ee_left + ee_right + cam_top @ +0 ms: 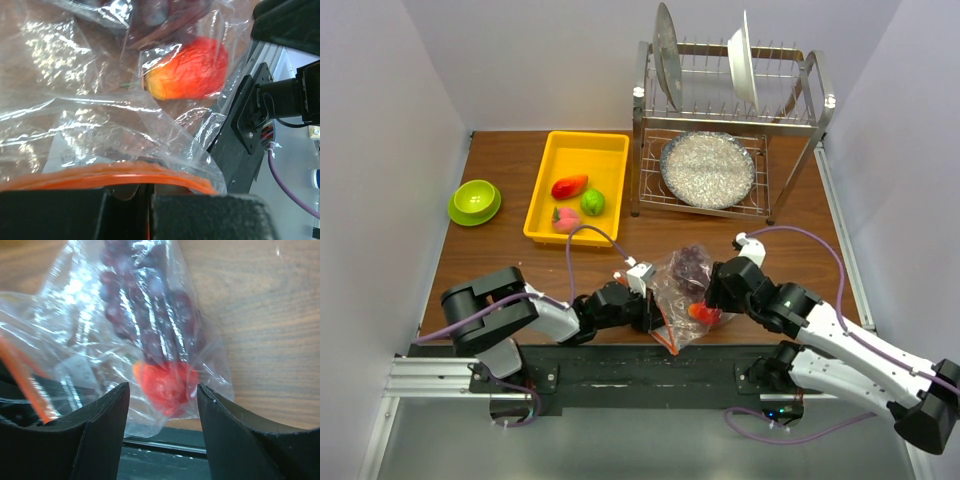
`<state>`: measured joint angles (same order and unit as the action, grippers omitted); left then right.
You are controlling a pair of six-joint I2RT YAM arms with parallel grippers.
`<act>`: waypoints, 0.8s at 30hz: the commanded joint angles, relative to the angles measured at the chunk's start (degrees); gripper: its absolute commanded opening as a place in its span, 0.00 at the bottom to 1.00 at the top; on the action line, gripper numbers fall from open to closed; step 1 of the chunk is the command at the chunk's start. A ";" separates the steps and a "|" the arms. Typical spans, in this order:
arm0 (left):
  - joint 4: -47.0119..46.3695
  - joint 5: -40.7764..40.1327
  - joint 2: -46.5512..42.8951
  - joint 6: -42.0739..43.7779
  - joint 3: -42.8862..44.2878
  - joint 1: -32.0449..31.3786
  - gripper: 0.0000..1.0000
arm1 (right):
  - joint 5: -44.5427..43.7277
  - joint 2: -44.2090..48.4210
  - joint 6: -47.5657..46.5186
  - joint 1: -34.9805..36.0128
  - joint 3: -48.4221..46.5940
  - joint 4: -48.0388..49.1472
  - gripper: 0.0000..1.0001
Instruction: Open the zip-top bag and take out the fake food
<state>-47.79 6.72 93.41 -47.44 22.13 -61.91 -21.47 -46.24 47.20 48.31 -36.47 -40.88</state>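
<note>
Left claw clenches the orange strip of the zip-top bag. Right claw stands released, the bagged red fake food just ahead, framed by its spread fingers.

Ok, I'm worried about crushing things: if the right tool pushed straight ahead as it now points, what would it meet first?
Probably the clear crinkly plastic zip-top bag, at the red-orange toy fruit inside it, between the open fingers of the right tool; depth is unclear.
</note>
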 commanded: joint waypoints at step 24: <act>6.65 -8.65 -4.11 -4.33 -5.35 -0.67 0.00 | -2.08 0.27 -0.97 4.07 -7.92 1.07 0.00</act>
<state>-45.10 2.50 90.70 -51.03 16.99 -62.35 -22.83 -46.48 46.89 52.16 -42.44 -41.28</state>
